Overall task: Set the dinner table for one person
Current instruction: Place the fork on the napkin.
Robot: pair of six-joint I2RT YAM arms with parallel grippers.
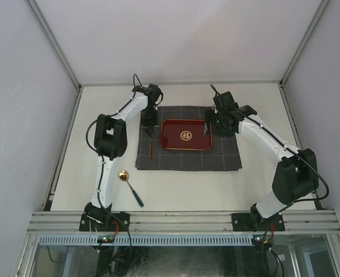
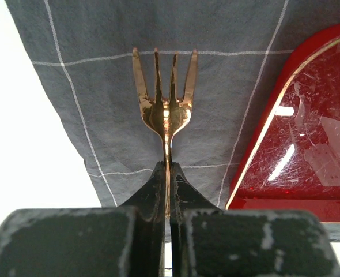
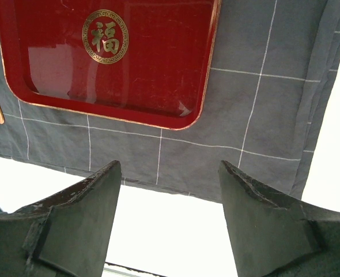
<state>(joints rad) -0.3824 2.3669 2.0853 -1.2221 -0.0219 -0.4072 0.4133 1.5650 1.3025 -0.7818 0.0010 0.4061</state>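
Fork (image 2: pixel 165 109), pinched tight by its handle in your left gripper (image 2: pixel 167 179), wants lowering flat onto the cloth (image 2: pixel 101 104) beneath, clear of the tray (image 2: pixel 308 144) to its right, while your right gripper (image 3: pixel 169 167) hangs wide and empty.

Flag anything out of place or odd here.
The spoon lies askew on the bare table, off the cloth, toward the near-left edge. The red tray is visibly scratched. Nothing is spilled.
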